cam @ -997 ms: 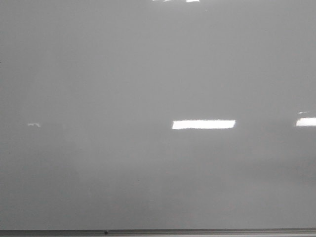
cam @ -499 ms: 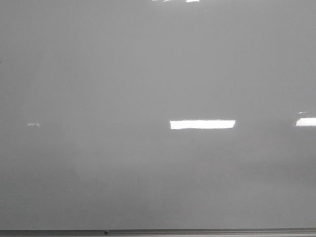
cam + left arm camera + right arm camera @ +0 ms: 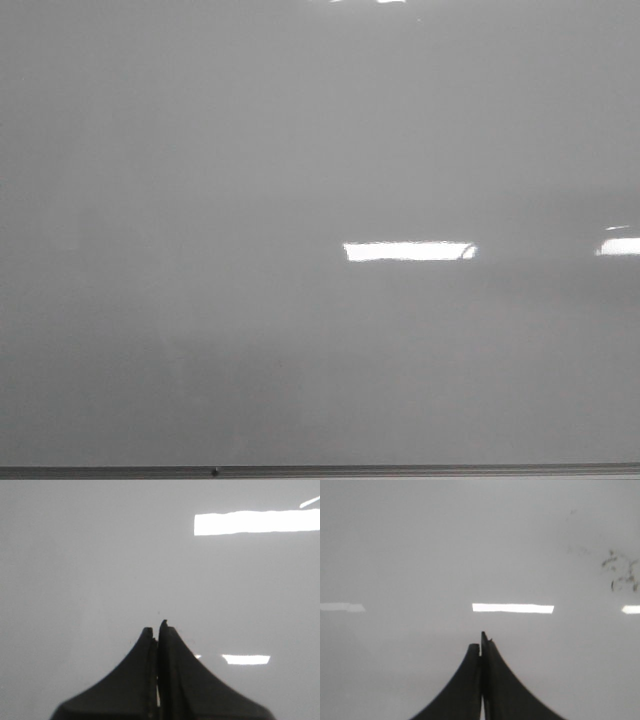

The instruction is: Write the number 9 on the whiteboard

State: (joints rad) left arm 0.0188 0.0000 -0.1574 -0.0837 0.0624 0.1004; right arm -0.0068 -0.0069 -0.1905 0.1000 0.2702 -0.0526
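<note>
The whiteboard (image 3: 300, 150) fills the front view, glossy pale grey, with no writing on it. The number 9 shows in no view. Neither gripper appears in the front view. In the left wrist view my left gripper (image 3: 156, 630) has its dark jaws pressed together with nothing between them, facing bare whiteboard (image 3: 75, 555). In the right wrist view my right gripper (image 3: 481, 642) is shut the same way, empty, facing the whiteboard (image 3: 395, 540). No marker shows anywhere.
A thin grey metal edge (image 3: 400, 468) runs along the board's bottom, with a small dark dot (image 3: 214, 470) on it. Bright rectangular light reflections (image 3: 405, 251) lie on the board. Faint dark marker smudges (image 3: 620, 572) show in the right wrist view.
The small reflection at the board's left has faded out. A small curved shadow now cuts the right end of the central reflection. The board still shows no writing.
</note>
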